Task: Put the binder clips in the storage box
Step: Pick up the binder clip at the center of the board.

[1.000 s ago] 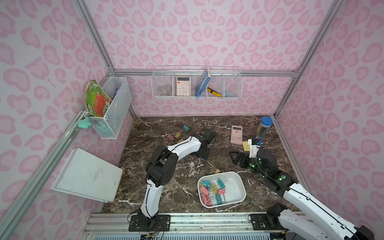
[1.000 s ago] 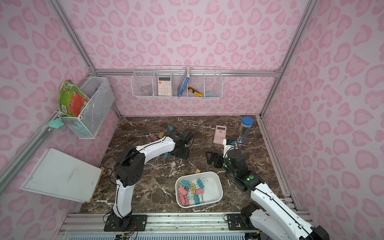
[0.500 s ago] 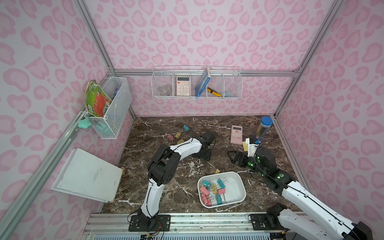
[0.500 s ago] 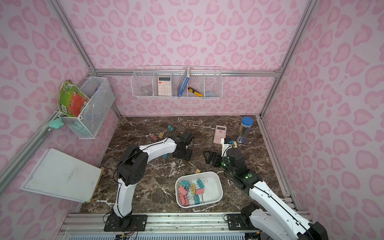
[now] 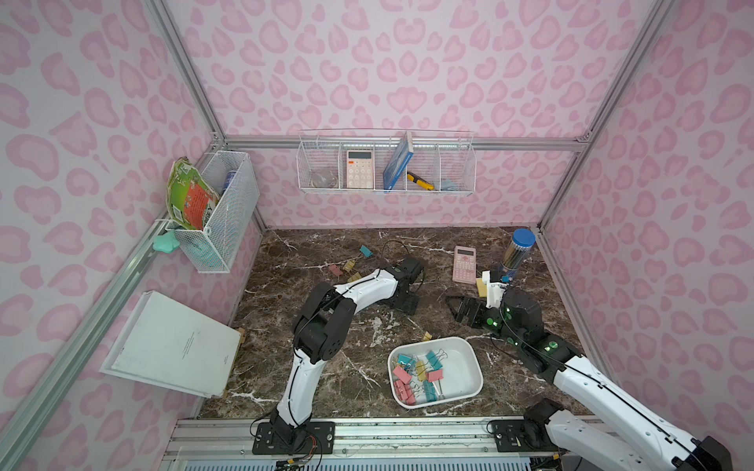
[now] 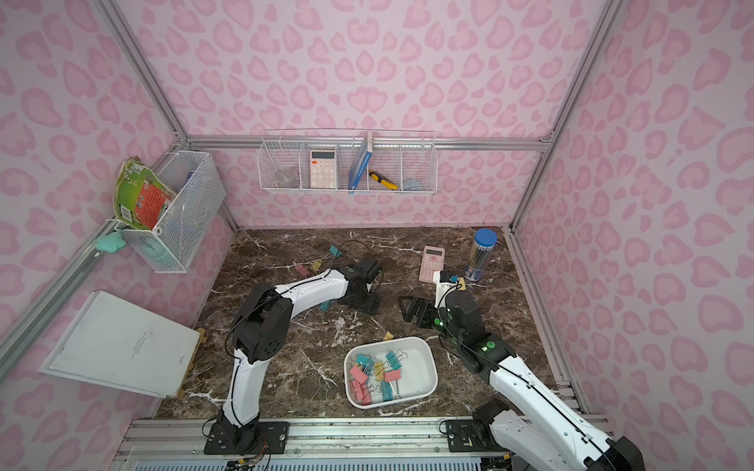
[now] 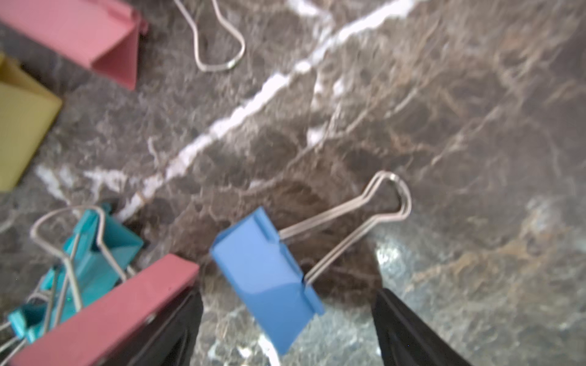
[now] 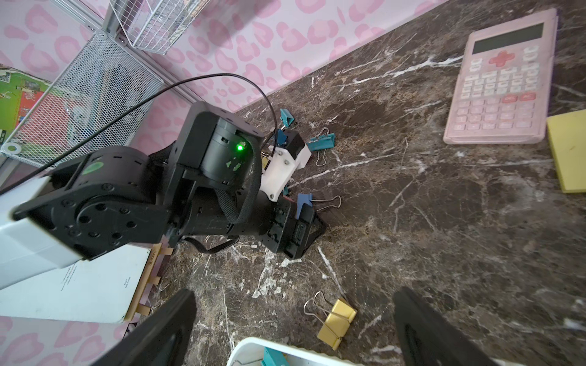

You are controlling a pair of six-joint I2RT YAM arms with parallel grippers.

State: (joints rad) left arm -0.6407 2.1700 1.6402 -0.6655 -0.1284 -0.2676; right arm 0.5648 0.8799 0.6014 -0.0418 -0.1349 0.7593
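Several pastel binder clips [image 5: 416, 373] lie in the white storage box [image 5: 459, 369] at the front of the table, also in the other top view [image 6: 412, 367]. My left gripper [image 7: 287, 304] is open low over the table's middle [image 5: 404, 304], with a blue clip [image 7: 269, 279] lying between its fingers and touching neither. Pink, teal and yellow clips [image 7: 95, 250] lie beside it. My right gripper [image 8: 295, 294] is open behind the box [image 5: 463, 310]. A yellow clip [image 8: 336, 318] rests on the table below and to the left of it, just outside the box rim [image 8: 253, 343].
More loose clips [image 5: 340, 268] lie toward the back left. A pink calculator [image 5: 464, 264], a yellow sticky-note pad [image 8: 567, 152] and a blue-lidded tube [image 5: 516, 253] stand at the back right. A white board [image 5: 171, 342] leans at the left. Wire baskets [image 5: 385, 167] hang on the walls.
The left arm has shifted slightly while staying over the same clips. The right gripper has crept a little to the left behind the box.
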